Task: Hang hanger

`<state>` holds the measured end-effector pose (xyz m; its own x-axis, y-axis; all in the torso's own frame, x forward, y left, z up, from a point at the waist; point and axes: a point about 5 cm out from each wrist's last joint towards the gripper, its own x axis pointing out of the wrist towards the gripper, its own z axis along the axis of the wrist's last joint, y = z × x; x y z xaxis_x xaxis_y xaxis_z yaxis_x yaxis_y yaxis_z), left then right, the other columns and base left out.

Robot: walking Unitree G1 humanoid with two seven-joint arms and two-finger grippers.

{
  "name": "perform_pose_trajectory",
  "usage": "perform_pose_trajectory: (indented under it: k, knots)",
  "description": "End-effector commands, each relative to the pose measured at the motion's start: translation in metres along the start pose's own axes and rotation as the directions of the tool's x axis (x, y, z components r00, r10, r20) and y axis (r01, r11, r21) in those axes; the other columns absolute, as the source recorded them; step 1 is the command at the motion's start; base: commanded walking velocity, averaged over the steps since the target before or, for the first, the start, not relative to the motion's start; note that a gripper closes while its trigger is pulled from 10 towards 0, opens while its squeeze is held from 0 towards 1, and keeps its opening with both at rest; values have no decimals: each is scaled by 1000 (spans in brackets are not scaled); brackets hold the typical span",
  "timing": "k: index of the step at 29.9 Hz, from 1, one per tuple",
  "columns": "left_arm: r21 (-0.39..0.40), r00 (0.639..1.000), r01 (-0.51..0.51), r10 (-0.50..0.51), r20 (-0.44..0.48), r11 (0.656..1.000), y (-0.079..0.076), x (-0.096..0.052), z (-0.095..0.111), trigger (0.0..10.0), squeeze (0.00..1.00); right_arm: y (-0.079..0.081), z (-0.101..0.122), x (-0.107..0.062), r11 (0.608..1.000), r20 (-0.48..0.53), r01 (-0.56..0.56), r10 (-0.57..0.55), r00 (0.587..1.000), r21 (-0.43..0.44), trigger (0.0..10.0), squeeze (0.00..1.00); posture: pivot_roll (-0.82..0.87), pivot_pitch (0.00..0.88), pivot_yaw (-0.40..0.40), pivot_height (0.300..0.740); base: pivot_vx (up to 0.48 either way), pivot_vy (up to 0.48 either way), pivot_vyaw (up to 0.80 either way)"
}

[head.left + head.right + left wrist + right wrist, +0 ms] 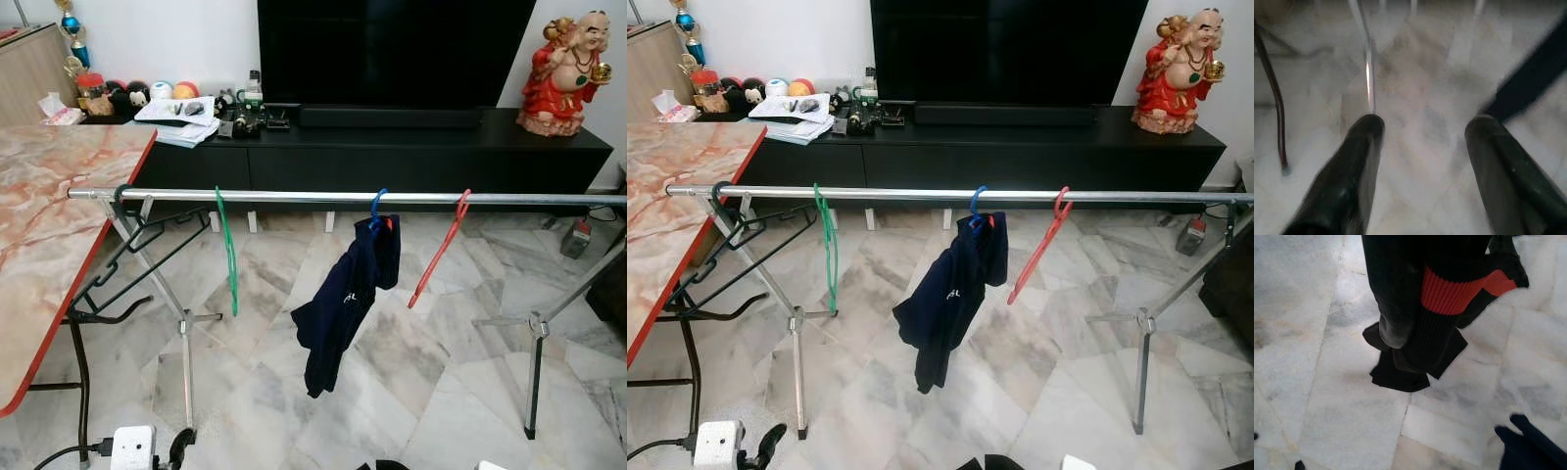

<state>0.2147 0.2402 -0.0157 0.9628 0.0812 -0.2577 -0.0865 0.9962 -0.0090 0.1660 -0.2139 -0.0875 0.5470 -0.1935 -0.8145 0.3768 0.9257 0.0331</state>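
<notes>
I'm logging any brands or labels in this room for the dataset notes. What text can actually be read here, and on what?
No text can be read.
Navy garment on the blue hanger: a small white mark, too small to read.
Papers on the black TV console: print too small to read.
Tins and jars at the console's left end: labels blurred.

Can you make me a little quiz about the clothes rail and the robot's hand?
1. True or false: the green hanger has clothes on it.
2. Which hanger carries the navy garment? A) red B) blue hanger C) black
3. Fill the gap: the left gripper over the floor is ___ (open or shut).

Key: 1 false, it hangs bare on the rail. 2 B. 3 open, with nothing between its fingers.
</notes>
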Motion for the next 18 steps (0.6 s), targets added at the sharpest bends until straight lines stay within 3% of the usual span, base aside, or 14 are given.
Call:
perform_pose_trajectory:
  k: [1, 2, 3, 7, 10, 13, 18]
  knots:
    - [76, 953, 41, -62, 297, 996, -3, 28, 94, 10000, 0, -2, -1, 0, 1000, -12, 8, -8, 1000, 10, 10000, 0, 64, 35, -21, 740, 0, 0, 0]
    - [76, 953, 41, -62, 297, 996, -3, 28, 94, 10000, 0, -2, -1, 0, 1000, -12, 8, -8, 1000, 10, 10000, 0, 64, 35, -21, 740, 0, 0, 0]
    - [102, 935, 60, -92, 343, 993, -7, 28, 117, 10000, 0, -2, -1, 0, 1000, -14, 7, -7, 1000, 8, 10000, 0, 64, 35, -20, 740, 0, 0, 0]
    - [190, 922, 76, -141, 359, 979, -17, 26, 133, 10000, 0, 0, 0, 0, 1000, -12, 2, -2, 1000, 10, 10000, 0, 61, 40, -24, 740, 0, 0, 0]
    - [190, 893, 86, -160, 420, 978, -21, 31, 149, 10000, 0, 1, 4, 1, 1000, -7, 2, -2, 1000, 12, 10000, 0, 67, 38, -26, 740, 0, 0, 0]
    - [170, 904, 97, -158, 397, 981, -23, 27, 160, 10000, 0, 1, 7, 2, 1000, -2, 2, -2, 1000, 14, 10000, 0, 57, 34, -22, 740, 0, 0, 0]
    - [150, 924, 115, -161, 347, 982, -27, 21, 158, 10000, 0, 2, 10, 2, 1000, 2, 3, -3, 1000, 17, 10000, 0, 56, 37, -21, 740, 0, 0, 0]
